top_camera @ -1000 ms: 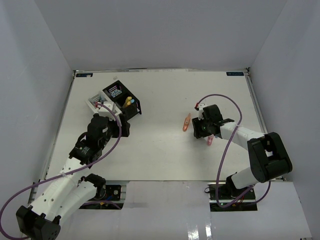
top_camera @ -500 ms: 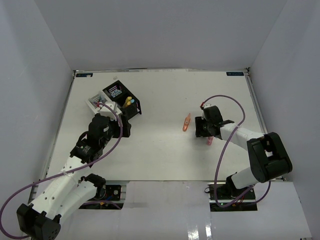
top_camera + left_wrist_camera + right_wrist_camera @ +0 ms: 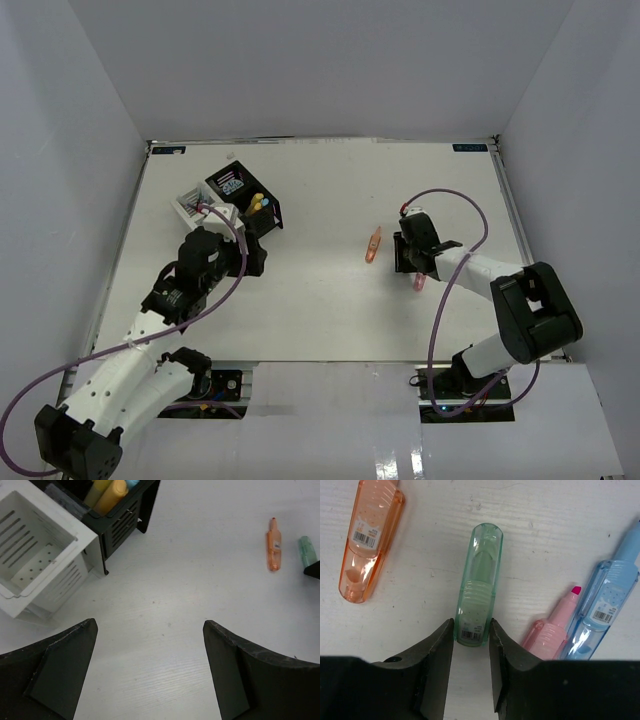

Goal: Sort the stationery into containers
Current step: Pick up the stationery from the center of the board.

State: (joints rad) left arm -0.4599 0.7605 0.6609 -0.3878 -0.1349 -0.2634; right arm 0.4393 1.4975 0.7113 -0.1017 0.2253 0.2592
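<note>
Between the two black fingers (image 3: 432,665) of the right gripper (image 3: 471,627), set to a slim gap, sits the near end of the green highlighter (image 3: 479,580); both pads press its sides at the barcode label. It lies flat on the white table (image 3: 425,600), with its long axis running almost straight away from the wrist and its rounded end farthest.

To its left in that view, and apart from it, an orange highlighter (image 3: 370,540) lies at a slight slant, its far end cut off by the frame. On the other side, a pink highlighter (image 3: 555,625) with its tip bared lies against a blue highlighter (image 3: 600,610); the finger hides their near ends.

Across the table, the left gripper (image 3: 150,625) hangs with its fingers spread wide, holding nothing. Beyond it stands a white compartment (image 3: 60,587), joined to a black compartment (image 3: 122,522) holding yellow-orange highlighters (image 3: 112,495), their tops cut off.
</note>
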